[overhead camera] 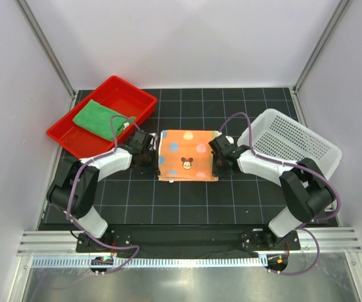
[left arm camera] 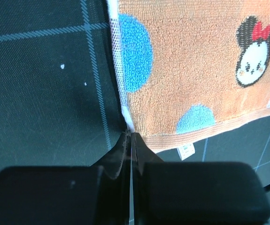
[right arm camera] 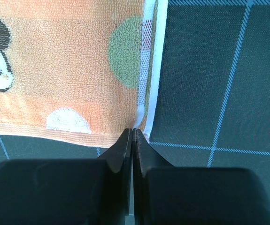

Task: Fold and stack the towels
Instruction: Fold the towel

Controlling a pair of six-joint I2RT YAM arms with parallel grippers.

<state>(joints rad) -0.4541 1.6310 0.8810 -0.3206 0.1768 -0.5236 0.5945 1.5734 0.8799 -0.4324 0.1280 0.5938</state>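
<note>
Polka-dot towel (overhead camera: 188, 155) lies flat between the two grippers, orange terry with blue, green and pale dots and a cartoon mouse face with a red bow (overhead camera: 187, 163) near its hem. The left gripper (overhead camera: 155, 168) meets the towel's left edge and the right gripper (overhead camera: 218, 168) its right edge, both by the near corners. Only the wrist views show the grip. The left gripper (left arm camera: 129, 136) has its jaws pressed together on the white border of the towel (left arm camera: 196, 70), which spreads ahead and to its right. The right gripper (right arm camera: 133, 132) is likewise pinched on the border, with the towel (right arm camera: 55, 70) ahead and to its left. The left wrist view shows a small white tag (left arm camera: 187, 150) on the hem, its print too small to read. Beyond the left gripper, a folded green towel (overhead camera: 99, 116) sits in a red tray (overhead camera: 113, 80). A white basket (overhead camera: 294, 141) stands beyond the right gripper, on the black gridded mat (overhead camera: 187, 207).
</note>
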